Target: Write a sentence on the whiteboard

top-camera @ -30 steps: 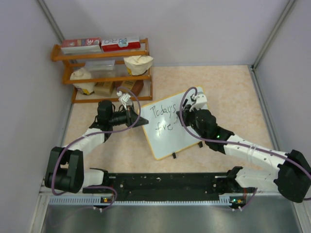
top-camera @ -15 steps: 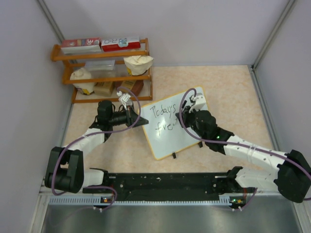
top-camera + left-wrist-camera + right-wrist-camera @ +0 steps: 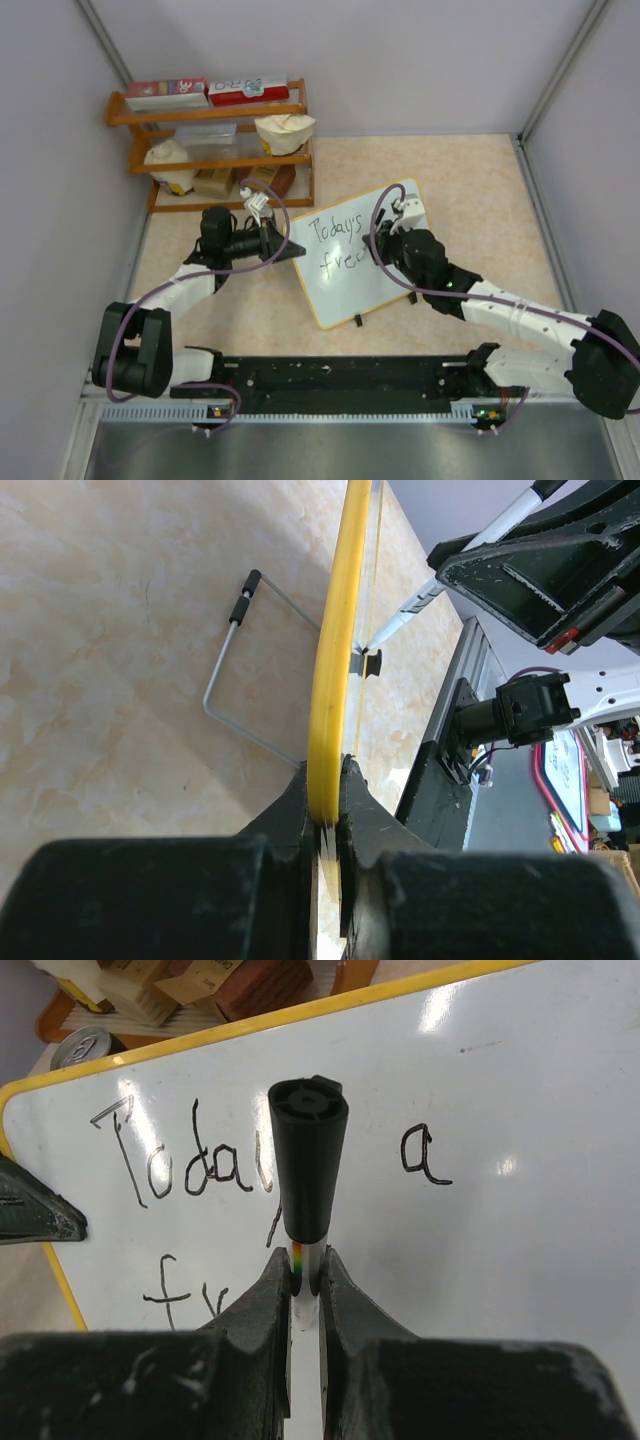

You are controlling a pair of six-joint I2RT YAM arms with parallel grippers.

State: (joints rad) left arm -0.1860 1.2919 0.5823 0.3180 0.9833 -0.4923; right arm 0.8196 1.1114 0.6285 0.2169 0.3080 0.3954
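On beige table [image 3: 470, 190], whiteboard [image 3: 370, 285]; grey walls [image 3: 400, 60] around.

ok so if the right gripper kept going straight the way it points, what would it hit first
Most likely the whiteboard: its white face fills the view beyond the right gripper, which is shut on a marker. The marker may touch first; depth is unclear.
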